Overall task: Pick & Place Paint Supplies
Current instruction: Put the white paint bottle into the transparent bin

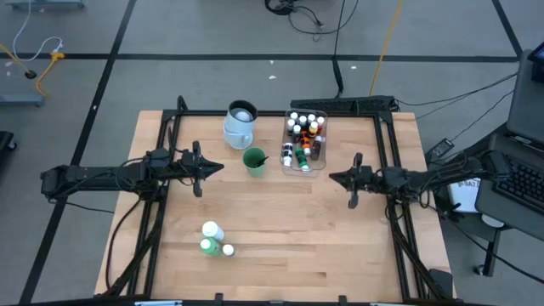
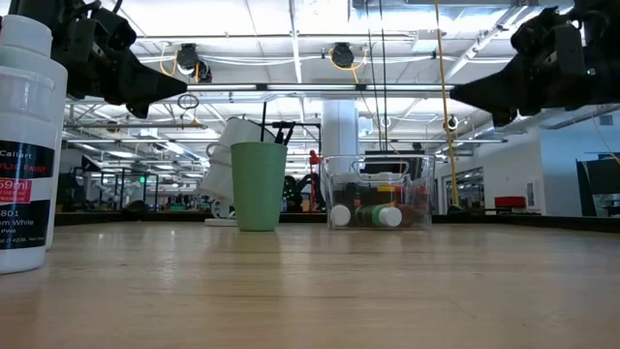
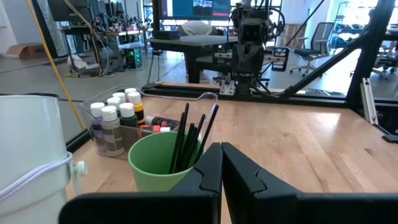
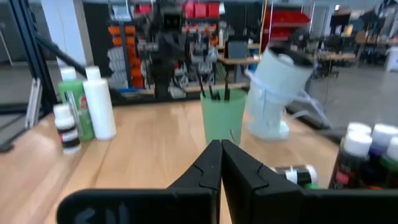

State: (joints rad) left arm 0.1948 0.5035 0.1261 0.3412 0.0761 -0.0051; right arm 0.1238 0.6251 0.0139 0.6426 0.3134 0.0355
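Paint bottles, larger white (image 1: pixel 212 229) and green (image 1: pixel 206 247), upright near front edge of wooden surface (image 1: pixel 280 246). Mid-surface, left end effector (image 1: pixel 217 167) and right end effector (image 1: pixel 333 178), both pinched closed, empty, raised. Farther back, thin dark brushes (image 3: pixel 189 134) in green plastic cup (image 1: pixel 253 161); tiny capped bottles (image 1: pixel 303 127) in clear rectangular tub (image 1: pixel 315 162); pale-blue jug (image 1: pixel 240 124).

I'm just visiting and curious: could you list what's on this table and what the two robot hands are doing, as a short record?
Clear tub: holds the small paint bottles
Green cup: upright beside the tub, dark brushes inside
Pale-blue jug: behind the cup
Large white bottle and large green bottle: near the front edge, one small bottle beside them
Left hand: shut, empty, above the table
Right hand: shut, empty, above the table
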